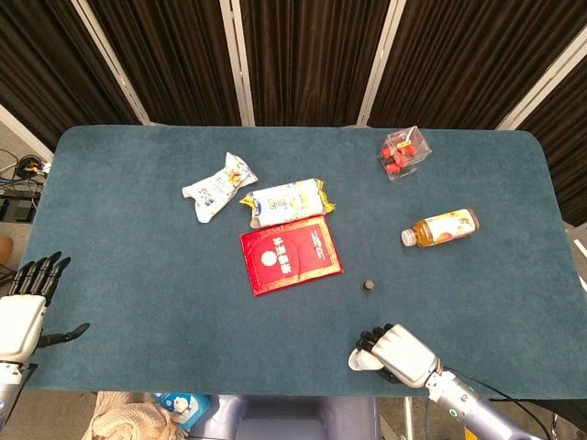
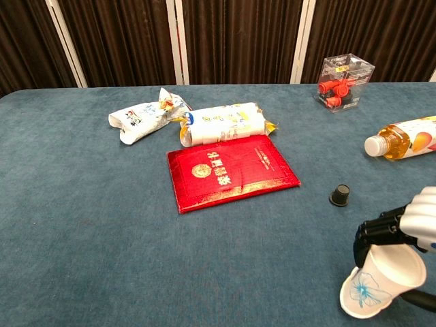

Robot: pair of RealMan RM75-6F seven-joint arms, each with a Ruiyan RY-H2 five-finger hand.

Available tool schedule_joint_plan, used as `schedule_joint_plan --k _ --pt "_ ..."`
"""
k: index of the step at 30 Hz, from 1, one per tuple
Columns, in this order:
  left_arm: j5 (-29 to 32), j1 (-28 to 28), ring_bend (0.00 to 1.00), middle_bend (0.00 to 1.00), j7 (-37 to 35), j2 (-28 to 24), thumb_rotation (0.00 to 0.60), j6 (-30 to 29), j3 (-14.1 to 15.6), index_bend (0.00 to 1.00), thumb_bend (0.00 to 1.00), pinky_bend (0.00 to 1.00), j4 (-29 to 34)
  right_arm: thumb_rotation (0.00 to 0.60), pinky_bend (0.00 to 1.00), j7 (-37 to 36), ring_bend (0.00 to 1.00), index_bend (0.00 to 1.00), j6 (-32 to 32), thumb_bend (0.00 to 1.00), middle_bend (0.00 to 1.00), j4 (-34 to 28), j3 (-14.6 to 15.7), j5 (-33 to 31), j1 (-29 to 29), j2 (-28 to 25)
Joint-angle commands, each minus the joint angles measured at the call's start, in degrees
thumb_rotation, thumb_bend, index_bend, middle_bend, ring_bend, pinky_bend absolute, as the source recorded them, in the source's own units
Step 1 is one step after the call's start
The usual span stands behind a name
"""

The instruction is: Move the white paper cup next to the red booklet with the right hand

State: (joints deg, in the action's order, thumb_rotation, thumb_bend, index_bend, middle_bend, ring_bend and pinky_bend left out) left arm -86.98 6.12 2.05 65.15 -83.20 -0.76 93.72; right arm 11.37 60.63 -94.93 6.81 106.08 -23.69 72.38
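The white paper cup (image 2: 381, 285), printed with a blue butterfly, is upside down and tilted near the table's front edge. My right hand (image 2: 407, 225) curls over its base from the right and grips it. In the head view only a sliver of the cup (image 1: 356, 361) shows beside the right hand (image 1: 399, 352). The red booklet (image 1: 291, 256) lies flat at mid-table, well to the upper left of the cup; the chest view shows the booklet (image 2: 231, 170) too. My left hand (image 1: 23, 312) rests open off the table's left front corner.
A small black cap (image 2: 339, 195) sits between booklet and cup. A juice bottle (image 1: 443, 227) lies on its side at the right, with a clear box of red pieces (image 1: 404, 152) behind it. Two snack packs (image 1: 218, 187) (image 1: 286, 202) lie just behind the booklet.
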Motion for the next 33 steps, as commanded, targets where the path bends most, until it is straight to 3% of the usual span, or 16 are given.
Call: schedule_joint_plan --k 1,14,33 --pt "0.02 -0.02 0.00 0.00 -0.04 -0.02 0.600 0.00 0.01 0.00 0.00 0.02 0.05 0.600 0.56 0.41 0.42 0.46 0.38 0.42 0.37 -0.61 -0.59 -0.68 -0.25 -0.36" --pt "0.36 -0.09 0.00 0.00 -0.13 -0.10 0.600 0.07 -0.04 0.00 0.00 0.02 0.37 0.600 0.55 5.25 0.42 0.46 2.80 0.42 0.37 -1.10 -6.66 -6.71 -1.12 0.30" --pt "0.01 -0.32 0.00 0.00 0.31 -0.27 0.600 0.01 0.39 0.00 0.00 0.02 1.18 0.600 0.55 11.34 0.42 0.46 3.23 0.42 0.37 10.82 -10.86 -14.40 -2.67 11.10"
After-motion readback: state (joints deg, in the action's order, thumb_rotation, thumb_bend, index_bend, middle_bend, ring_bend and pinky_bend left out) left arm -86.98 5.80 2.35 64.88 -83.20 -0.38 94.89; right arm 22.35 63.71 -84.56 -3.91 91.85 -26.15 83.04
